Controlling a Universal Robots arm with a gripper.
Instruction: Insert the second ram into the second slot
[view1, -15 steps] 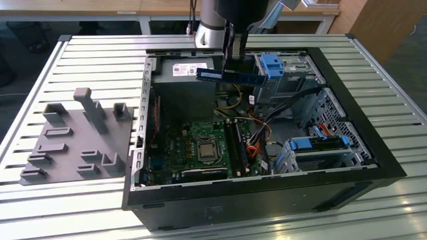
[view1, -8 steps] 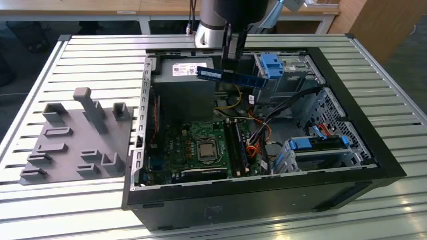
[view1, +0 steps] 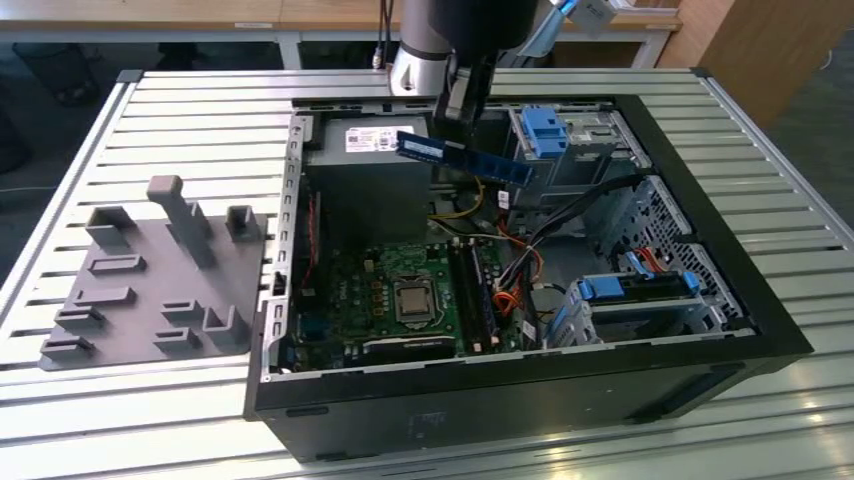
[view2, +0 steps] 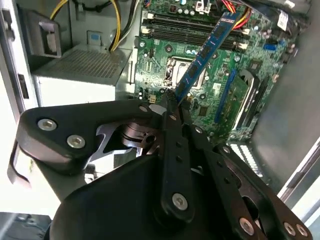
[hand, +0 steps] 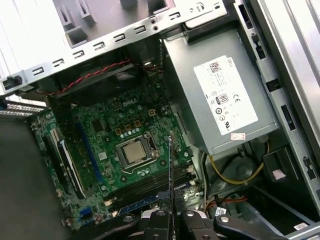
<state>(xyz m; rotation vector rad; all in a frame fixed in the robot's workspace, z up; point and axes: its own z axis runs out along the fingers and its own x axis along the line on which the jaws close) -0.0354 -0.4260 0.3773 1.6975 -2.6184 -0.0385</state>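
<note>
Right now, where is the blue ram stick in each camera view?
Exterior view: the second ram, slanted, held in the gripper above the case.
Second wrist view: a blue diagonal over the motherboard.
First wrist view: edge-on, a thin line.
Shared landmark: the CPU socket.

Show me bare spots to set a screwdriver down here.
Bare slats of the table lie beyond the gray fixture plate and along the case on the exterior view's right. Inside it is crowded: motherboard, cables, drive cages, plus the gripper holding the second ram.

The slatted metal surface (view1: 200, 110) carries an open computer case (view1: 507, 410) and (on the exterior view's left) a grey moulded fixture (view1: 134, 300).
</note>
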